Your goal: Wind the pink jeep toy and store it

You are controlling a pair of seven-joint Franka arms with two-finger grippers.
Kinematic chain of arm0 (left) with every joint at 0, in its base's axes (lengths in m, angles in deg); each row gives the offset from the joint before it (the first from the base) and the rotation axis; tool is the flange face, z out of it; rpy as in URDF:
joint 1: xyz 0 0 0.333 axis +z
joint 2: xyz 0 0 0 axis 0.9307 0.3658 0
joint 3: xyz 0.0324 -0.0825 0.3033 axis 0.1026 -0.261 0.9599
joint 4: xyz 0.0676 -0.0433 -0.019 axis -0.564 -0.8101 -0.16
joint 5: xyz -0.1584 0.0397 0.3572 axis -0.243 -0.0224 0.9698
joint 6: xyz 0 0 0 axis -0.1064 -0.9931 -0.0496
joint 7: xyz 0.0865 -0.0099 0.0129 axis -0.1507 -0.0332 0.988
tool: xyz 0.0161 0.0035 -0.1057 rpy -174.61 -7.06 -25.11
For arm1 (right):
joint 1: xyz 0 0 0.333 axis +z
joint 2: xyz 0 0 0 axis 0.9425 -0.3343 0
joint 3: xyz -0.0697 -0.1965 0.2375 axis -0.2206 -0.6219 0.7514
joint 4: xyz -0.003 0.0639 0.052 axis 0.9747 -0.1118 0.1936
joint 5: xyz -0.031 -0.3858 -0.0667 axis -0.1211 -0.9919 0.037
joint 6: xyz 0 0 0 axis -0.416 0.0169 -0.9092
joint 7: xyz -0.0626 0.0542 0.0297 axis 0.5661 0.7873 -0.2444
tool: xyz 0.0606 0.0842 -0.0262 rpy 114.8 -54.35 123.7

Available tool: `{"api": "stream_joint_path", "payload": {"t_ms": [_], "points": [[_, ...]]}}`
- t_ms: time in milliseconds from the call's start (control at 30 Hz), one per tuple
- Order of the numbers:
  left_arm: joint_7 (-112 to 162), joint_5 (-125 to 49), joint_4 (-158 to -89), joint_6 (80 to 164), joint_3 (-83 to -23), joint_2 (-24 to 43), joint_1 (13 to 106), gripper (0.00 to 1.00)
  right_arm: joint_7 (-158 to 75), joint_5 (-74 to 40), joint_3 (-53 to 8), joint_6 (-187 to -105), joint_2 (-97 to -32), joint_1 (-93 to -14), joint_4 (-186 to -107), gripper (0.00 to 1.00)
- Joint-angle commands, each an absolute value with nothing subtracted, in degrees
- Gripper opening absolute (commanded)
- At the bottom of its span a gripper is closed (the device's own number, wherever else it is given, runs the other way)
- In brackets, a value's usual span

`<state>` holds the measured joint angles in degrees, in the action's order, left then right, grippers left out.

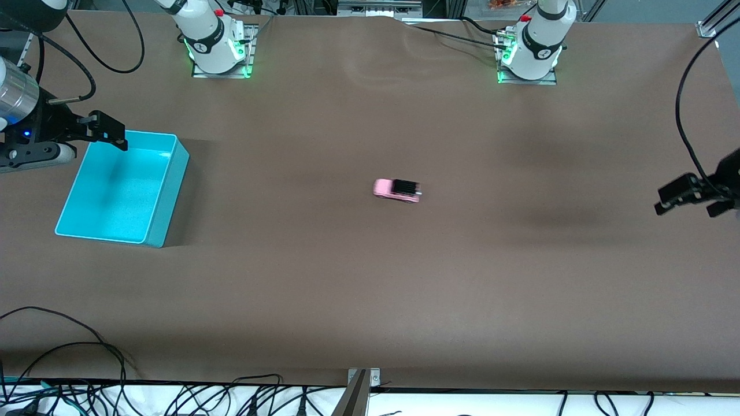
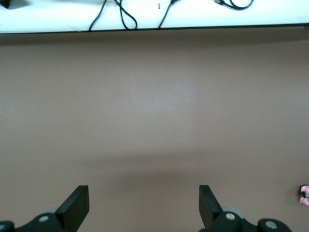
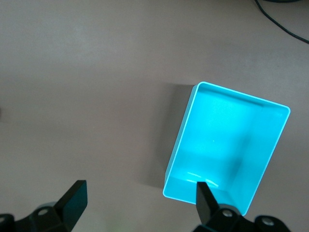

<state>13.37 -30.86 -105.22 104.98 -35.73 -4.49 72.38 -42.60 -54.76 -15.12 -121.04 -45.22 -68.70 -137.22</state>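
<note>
Hovering wide open and empty, the right pincer [image 1: 110, 134] hangs over the bin's [image 1: 151, 232] edge. Left pincer [image 1: 688, 199] waits open over the surface's [image 1: 370, 289] end, jeep [image 1: 396, 190] mid-surface.

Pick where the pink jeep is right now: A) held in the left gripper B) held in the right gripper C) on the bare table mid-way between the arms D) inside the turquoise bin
C: the pink jeep toy sits alone on the table, apart from the turquoise bin and both open grippers.

table [image 1: 370, 289]: matt brown covering — smooth, faintly rippled
bin [image 1: 167, 190]: turquoise plastic, smooth, slight sheen
toy car [image 1: 396, 190]: pink plastic — glossy, black ribbed roof
arm bases [image 1: 214, 34]: glossy white shells
</note>
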Motion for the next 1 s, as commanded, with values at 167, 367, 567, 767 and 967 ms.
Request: {"api": "stream_joint_path", "payload": {"t_ms": [167,367,567,767,967], "points": [[10.4,-32.5,-112.1,103.3,-36.2,-8.5,75.7,1.0,-43.3,-55.3,-15.2,-120.6,-45.6,-68.9,-136.1,1.0],[8.2,-32.5,-113.3,103.4,-36.2,-9.0,75.7,1.0,-42.7,-55.2,-15.2,-120.6,-45.6,-68.9,-136.1,1.0],[8.3,-32.6,-113.3,103.4,-36.2,-9.0,75.8,1.0,-42.4,-54.6,-15.5,-120.6,-45.6,-69.1,-136.1,1.0],[8.8,-32.6,-113.3,103.4,-36.2,-8.9,75.7,1.0,-41.0,-54.7,-15.2,-120.4,-45.1,-68.6,-136.1,1.0],[8.8,-32.6,-113.3,103.4,-36.2,-8.9,75.7,1.0,-41.1,-54.8,-15.5,-120.7,-45.5,-69.0,-136.1,1.0]]}}
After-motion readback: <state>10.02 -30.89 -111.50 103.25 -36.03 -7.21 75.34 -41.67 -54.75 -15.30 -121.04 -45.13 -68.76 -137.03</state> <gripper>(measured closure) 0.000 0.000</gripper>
